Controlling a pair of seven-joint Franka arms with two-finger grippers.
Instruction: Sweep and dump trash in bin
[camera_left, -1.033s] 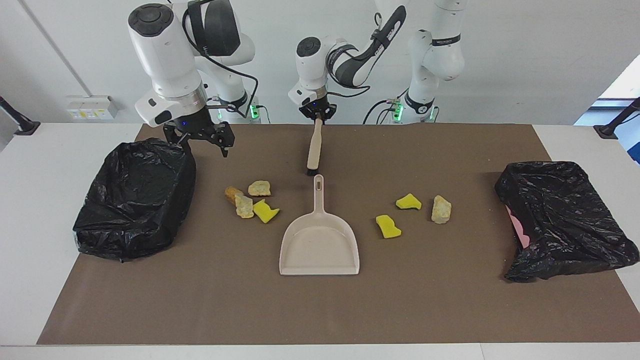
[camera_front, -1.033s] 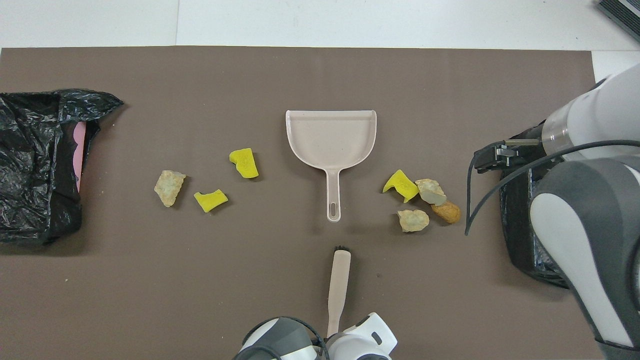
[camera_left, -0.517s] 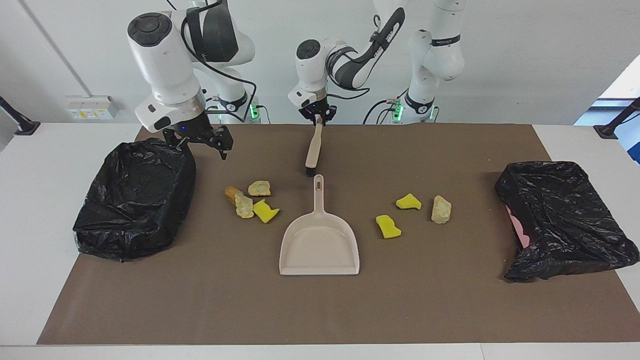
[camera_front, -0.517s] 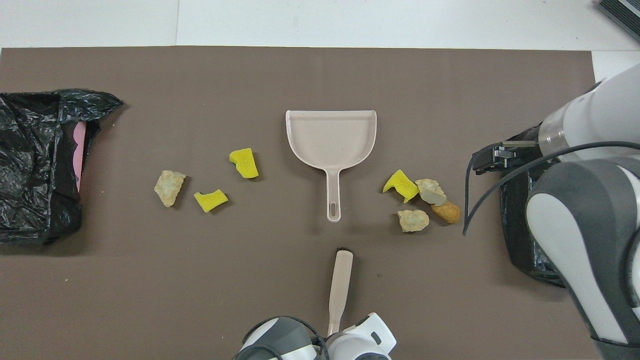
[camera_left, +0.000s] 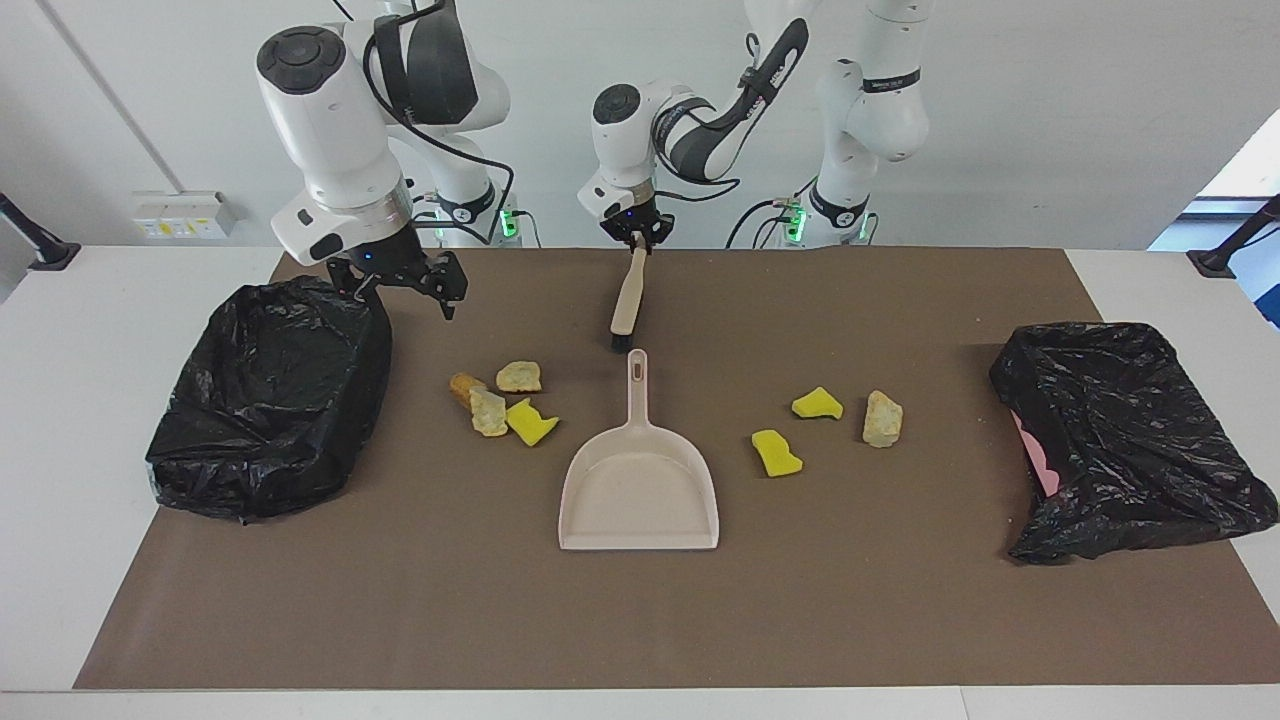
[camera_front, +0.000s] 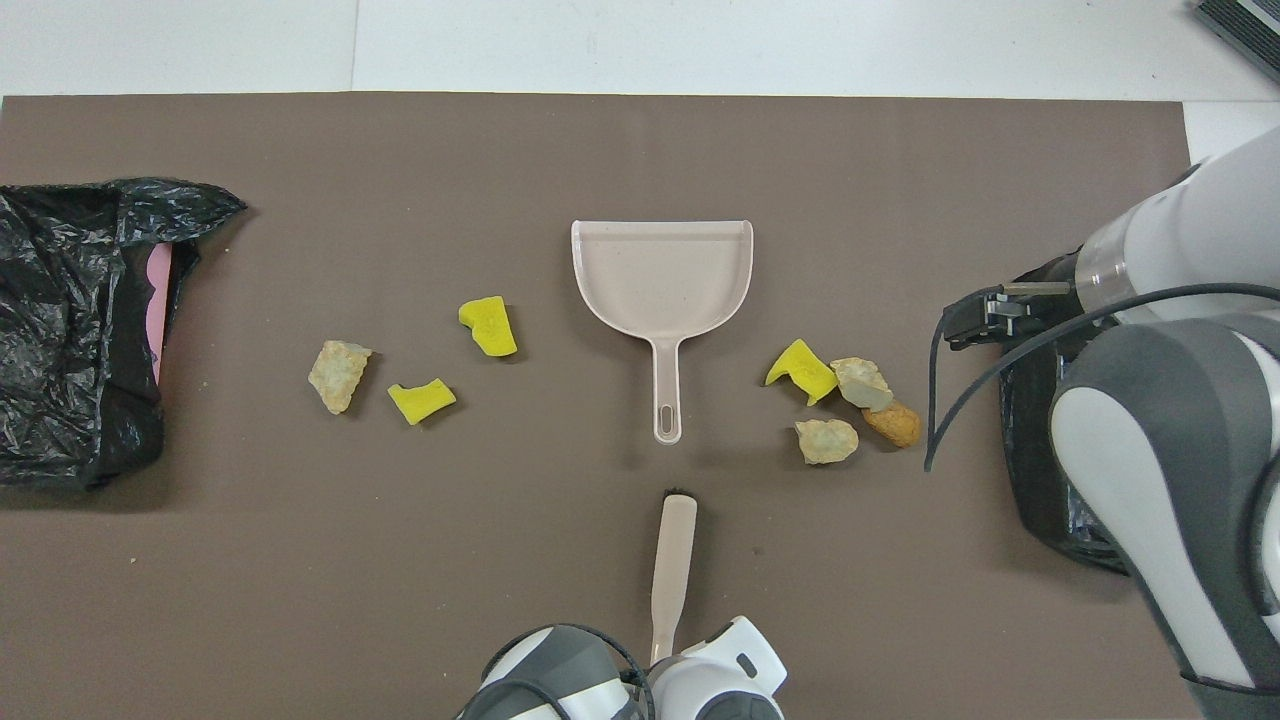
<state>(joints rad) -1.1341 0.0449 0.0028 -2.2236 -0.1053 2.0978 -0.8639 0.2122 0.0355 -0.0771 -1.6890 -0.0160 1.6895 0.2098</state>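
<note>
The left gripper (camera_left: 634, 243) is pressed together on the upper end of a beige brush (camera_left: 628, 298), which hangs tilted with its dark bristles just above the mat, near the tip of the dustpan handle. The right gripper (camera_left: 400, 285) is held with its jaws spread wide and nothing between them, over the inner edge of the black-lined bin (camera_left: 265, 395) at the right arm's end of the table.

A brown mat (camera_left: 880, 600) is laid over a white table (camera_left: 60, 400); a pale wall and a socket plate (camera_left: 180, 213) are seen past the robots. A second black-bagged bin (camera_left: 1130, 435), with a pink patch showing at its side, lies at the left arm's end.

The beige dustpan (camera_front: 662, 275) lies flat at the mat's centre, handle toward the robots. In the overhead view, the trash is seen in two groups. At 8 o'clock from the pan lie two yellow sponge scraps (camera_front: 488, 324) (camera_front: 421, 400) and one tan chunk (camera_front: 339, 373). At 4 o'clock lie one yellow scrap (camera_front: 801, 369), two pale crumbly chunks (camera_front: 861, 382) (camera_front: 826, 440) and an orange piece (camera_front: 894, 424), clustered closely.
</note>
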